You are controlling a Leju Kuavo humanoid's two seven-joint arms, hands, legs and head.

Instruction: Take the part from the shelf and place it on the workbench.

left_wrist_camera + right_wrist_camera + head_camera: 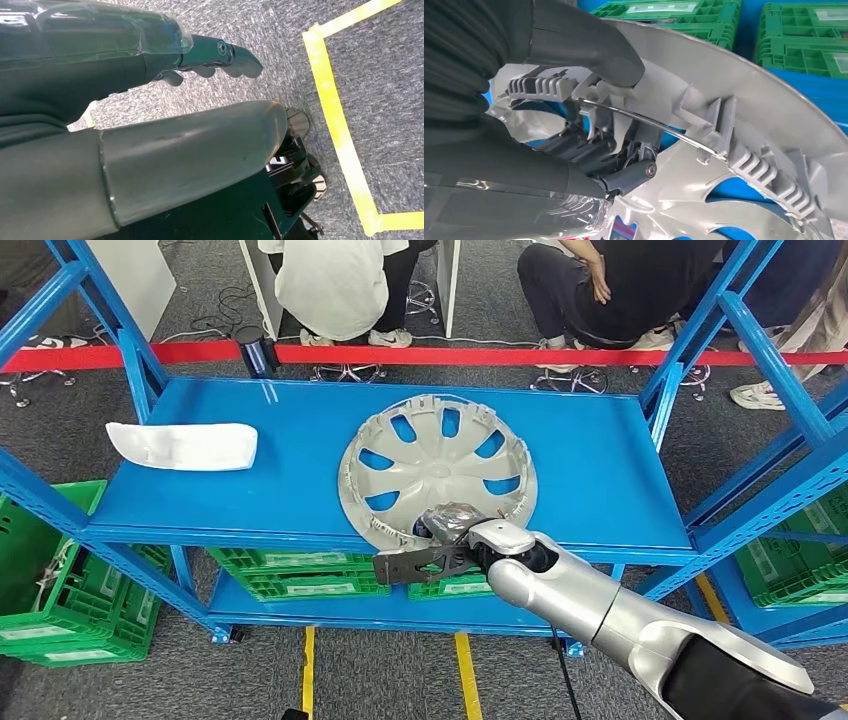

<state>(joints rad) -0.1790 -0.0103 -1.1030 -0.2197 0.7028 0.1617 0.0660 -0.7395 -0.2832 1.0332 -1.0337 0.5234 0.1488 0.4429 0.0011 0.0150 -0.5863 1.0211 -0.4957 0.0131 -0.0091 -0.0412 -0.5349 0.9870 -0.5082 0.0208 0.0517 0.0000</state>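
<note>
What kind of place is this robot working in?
Probably a workshop or a robot test area for car parts: a blue steel shelf holds a grey wheel cover, green crates sit below, and yellow tape marks the carpeted floor.

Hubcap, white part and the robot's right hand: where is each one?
hubcap (440,455), head view, on its centre hub.
white part (185,446), head view, on its middle.
right hand (440,540), head view, gripping the hubcap's near rim.

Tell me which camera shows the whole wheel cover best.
The head view: the wheel cover lies whole on the blue shelf, with the right hand at its near rim. The right wrist view shows a close part of its rim and clips; the left wrist view faces the floor.
</note>
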